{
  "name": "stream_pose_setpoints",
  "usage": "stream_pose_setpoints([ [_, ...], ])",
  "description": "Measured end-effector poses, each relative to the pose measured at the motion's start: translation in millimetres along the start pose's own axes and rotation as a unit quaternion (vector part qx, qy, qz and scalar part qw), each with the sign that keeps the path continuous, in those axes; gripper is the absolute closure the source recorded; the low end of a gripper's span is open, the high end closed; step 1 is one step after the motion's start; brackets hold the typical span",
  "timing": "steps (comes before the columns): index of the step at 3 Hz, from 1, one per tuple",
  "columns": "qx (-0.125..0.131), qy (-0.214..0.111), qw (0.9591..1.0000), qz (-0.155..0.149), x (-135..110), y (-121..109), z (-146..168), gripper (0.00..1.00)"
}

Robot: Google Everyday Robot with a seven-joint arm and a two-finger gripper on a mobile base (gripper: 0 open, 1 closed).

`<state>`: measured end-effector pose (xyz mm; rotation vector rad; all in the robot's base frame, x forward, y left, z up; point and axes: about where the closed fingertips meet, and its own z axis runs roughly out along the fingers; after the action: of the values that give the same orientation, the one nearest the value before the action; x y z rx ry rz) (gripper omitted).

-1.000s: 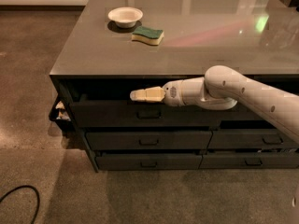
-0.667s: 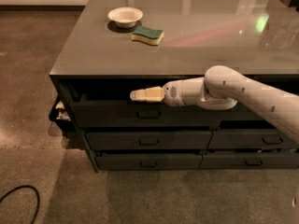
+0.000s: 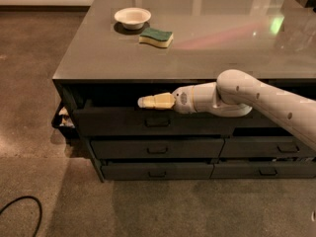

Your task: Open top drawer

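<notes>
No visible change: the gripper sits just above the top drawer front as before.

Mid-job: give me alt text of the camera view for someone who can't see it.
The end effector of the white arm hovers just above the front of the top drawer, which appears pulled partly out beneath a grey countertop. A white bowl and a green sponge sit on the countertop.
</notes>
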<state>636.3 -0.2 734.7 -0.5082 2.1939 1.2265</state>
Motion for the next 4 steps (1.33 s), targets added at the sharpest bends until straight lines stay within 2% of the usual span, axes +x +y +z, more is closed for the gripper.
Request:
stream_pose_setpoints([
  [2,0.007,0.003,1.0,0.004,5.2,-1.0,-3.5,0.0],
  [3,0.017,0.007,0.9997,0.013,17.5,-4.7,-7.1,0.0],
  [4,0.017,0.007,0.9997,0.013,14.3,-1.5,-9.2,0.0],
])
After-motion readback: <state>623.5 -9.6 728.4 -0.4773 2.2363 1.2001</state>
